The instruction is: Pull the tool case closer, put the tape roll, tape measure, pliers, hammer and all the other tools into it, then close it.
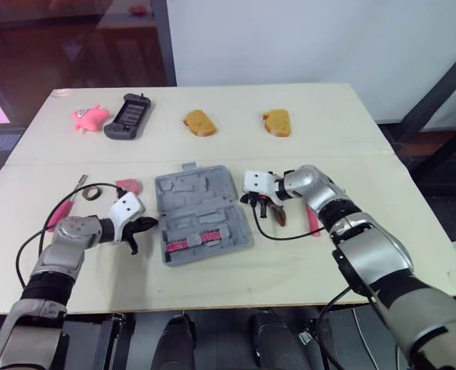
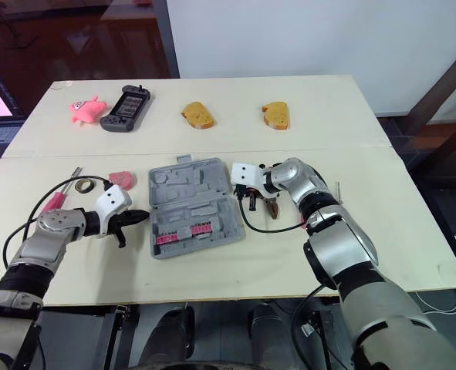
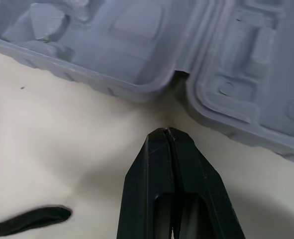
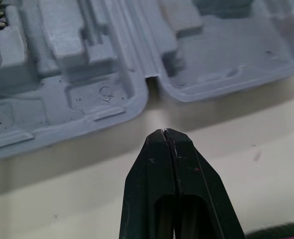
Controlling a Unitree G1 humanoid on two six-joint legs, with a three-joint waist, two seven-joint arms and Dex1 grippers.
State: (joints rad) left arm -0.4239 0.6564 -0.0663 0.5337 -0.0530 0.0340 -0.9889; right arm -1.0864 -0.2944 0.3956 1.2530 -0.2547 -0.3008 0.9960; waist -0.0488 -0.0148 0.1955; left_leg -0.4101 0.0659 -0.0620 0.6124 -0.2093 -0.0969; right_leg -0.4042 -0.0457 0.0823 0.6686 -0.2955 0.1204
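Note:
The grey tool case lies open and flat at the table's middle, with a pink strip of bits in its near half. My left gripper is shut and empty, its tip just off the case's left edge by the hinge gap. Shut and empty too, my right gripper points at the case's right edge. Pliers with a pink handle lie right of the case, beside the right gripper. A tape roll, a pink tape measure and a pink-handled tool lie left of the case.
Along the far side of the table lie a pink toy, a black handheld device and two bread pieces. My right arm's own black cable loops near the case's right side.

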